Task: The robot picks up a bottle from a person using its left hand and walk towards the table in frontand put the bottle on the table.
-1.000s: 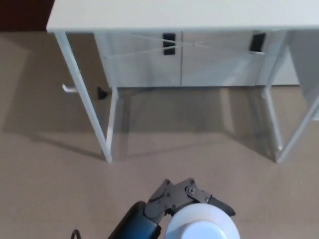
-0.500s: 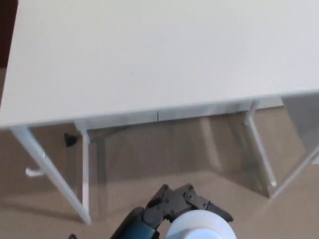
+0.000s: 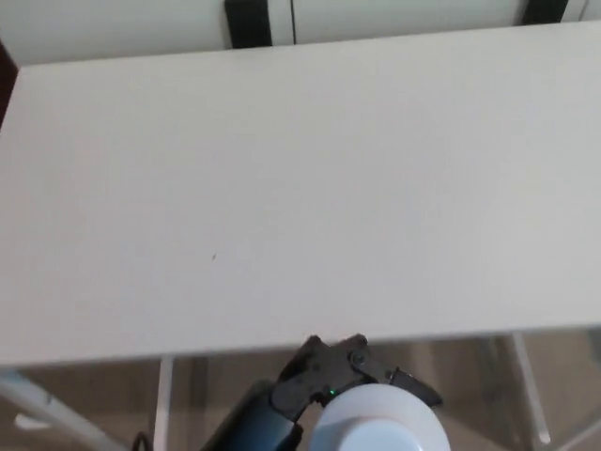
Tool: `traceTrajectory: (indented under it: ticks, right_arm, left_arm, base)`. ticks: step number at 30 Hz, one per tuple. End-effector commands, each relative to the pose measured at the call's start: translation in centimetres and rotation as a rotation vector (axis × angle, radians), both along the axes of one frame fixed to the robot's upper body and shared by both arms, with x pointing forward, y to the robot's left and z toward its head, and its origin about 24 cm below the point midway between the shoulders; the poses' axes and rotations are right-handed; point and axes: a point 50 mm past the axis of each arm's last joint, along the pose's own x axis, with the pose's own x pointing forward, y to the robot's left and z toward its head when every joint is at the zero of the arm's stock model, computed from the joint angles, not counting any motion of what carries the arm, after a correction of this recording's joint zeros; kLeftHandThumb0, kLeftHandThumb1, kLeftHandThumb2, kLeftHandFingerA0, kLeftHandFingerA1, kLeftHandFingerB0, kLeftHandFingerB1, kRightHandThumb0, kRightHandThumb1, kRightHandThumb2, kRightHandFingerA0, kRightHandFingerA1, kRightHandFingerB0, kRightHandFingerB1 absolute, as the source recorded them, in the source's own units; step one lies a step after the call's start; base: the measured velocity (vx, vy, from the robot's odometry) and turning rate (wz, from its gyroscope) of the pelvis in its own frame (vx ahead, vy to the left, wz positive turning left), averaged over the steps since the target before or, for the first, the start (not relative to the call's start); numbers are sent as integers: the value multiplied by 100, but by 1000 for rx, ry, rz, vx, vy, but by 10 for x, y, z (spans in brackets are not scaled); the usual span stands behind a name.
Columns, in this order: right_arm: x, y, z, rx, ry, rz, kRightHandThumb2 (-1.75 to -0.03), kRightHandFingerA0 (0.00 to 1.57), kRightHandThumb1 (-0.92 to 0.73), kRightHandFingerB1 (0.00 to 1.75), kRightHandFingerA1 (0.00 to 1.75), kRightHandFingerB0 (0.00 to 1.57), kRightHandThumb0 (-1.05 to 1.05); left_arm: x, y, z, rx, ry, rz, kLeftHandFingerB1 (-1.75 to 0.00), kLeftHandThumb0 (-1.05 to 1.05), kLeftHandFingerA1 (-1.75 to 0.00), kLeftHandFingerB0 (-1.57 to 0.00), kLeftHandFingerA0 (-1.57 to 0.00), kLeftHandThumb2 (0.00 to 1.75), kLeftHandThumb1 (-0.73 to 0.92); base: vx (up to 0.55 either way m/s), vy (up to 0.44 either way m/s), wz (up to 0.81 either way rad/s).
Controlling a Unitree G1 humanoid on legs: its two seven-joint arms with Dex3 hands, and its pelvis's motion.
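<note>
The left hand (image 3: 329, 374) clasps the bottle (image 3: 377, 425), held at its near right, just short of the tabletop (image 3: 282, 188).

I see the bottle (image 3: 377, 425) from above: white round top, upright, cut off by the bottom edge of the view. It's held in the left hand (image 3: 324, 373), just short of the white bench (image 3: 300, 188) and its near edge.

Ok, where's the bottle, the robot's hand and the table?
bottle (image 3: 377, 425), head view, on its white top.
left hand (image 3: 331, 368), head view, on the black knuckles.
table (image 3: 300, 188), head view, on the bare white top.
</note>
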Motion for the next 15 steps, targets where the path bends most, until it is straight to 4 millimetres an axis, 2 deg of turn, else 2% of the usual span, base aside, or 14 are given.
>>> traceTrajectory:
  ticks: [1, 5, 6, 8, 10, 15]
  right_arm:
    - [-10, -3, -2, -8, 44, -2, -62, 63, -76, 40, 43, 54, -33]
    - [-10, -3, -3, -10, 54, -20, -62, 61, -76, 39, 43, 52, -32]
    - [-9, -4, -2, -16, 52, -3, -62, 60, -74, 39, 43, 50, -33]
    - [-8, -4, -2, -13, 51, -7, -63, 59, -75, 39, 42, 50, -34]
    - [-8, -3, -2, -7, 48, 2, -62, 60, -75, 39, 43, 50, -34]
    - [-10, -2, -3, -19, 51, 11, -63, 63, -76, 39, 43, 52, -34]
  left_arm:
    - [6, 6, 16, -45, -71, 34, -124, -15, -149, -78, -97, 77, 74]
    - [18, 11, 33, -58, -110, 71, -124, -13, -147, -78, -100, 80, 72]
    - [29, 14, 43, -70, -144, 88, -123, -12, -146, -76, -101, 79, 74]
    - [36, 15, 49, -70, -166, 96, -122, -12, -146, -76, -101, 78, 75]
    - [53, 16, 60, -82, -190, 110, -123, -12, -147, -76, -102, 79, 76]
    - [77, 12, 67, -80, -191, 128, -121, -12, -149, -76, -99, 80, 76]
  base:
    - [180, 17, -11]
    - [158, 72, -13]
    - [113, 211, -6]
    - [148, 222, 1]
    - [106, 197, -6]
    - [92, 134, 5]
